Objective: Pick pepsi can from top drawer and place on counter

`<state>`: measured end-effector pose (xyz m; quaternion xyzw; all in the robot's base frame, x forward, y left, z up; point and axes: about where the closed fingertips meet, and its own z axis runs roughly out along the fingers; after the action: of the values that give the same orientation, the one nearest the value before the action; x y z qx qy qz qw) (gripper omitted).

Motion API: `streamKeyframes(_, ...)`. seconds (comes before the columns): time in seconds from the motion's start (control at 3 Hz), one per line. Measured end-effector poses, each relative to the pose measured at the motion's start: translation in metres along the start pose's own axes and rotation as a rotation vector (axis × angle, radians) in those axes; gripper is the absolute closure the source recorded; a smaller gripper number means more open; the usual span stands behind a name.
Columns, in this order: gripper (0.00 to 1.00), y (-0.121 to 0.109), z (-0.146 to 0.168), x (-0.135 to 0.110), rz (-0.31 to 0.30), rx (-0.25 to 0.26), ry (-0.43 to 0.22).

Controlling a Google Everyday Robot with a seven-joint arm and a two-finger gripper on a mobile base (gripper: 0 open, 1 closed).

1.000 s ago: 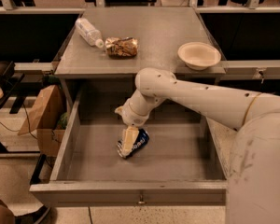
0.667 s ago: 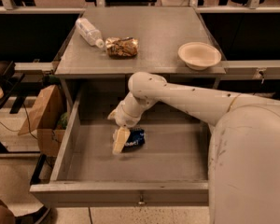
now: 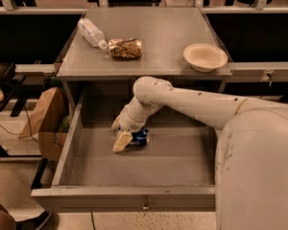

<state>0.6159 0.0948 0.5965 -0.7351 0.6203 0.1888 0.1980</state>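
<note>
The top drawer (image 3: pixel 125 198) is pulled wide open below the counter (image 3: pixel 158 28). The pepsi can (image 3: pixel 141 137), dark blue, lies on its side on the drawer floor near the middle left. My gripper (image 3: pixel 121 141) reaches down into the drawer. It sits right against the can's left end and touches it or nearly does. My cream arm comes in from the right and partly hides the can's top.
On the counter lie a clear plastic bottle (image 3: pixel 90 32), a brown snack bag (image 3: pixel 125 48) and a cream bowl (image 3: pixel 205 57) at the right edge. A cardboard box (image 3: pixel 44 121) stands on the floor left of the drawer. The drawer's side walls are tall.
My arm and gripper have shifted left inside the drawer. The gripper was over the can; now it is at the can's left end. The can lies slightly further back.
</note>
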Motion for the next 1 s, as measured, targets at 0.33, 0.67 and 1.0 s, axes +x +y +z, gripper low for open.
streamKeyframes(0.33, 0.81, 0.000, -0.003, -0.001, 0.000, 0.001, 0.000)
streamKeyframes(0.67, 1.00, -0.004, -0.011, -0.011, 0.010, 0.075, -0.020)
streamKeyframes(1.0, 1.00, 0.001, -0.061, -0.024, -0.038, 0.147, 0.001)
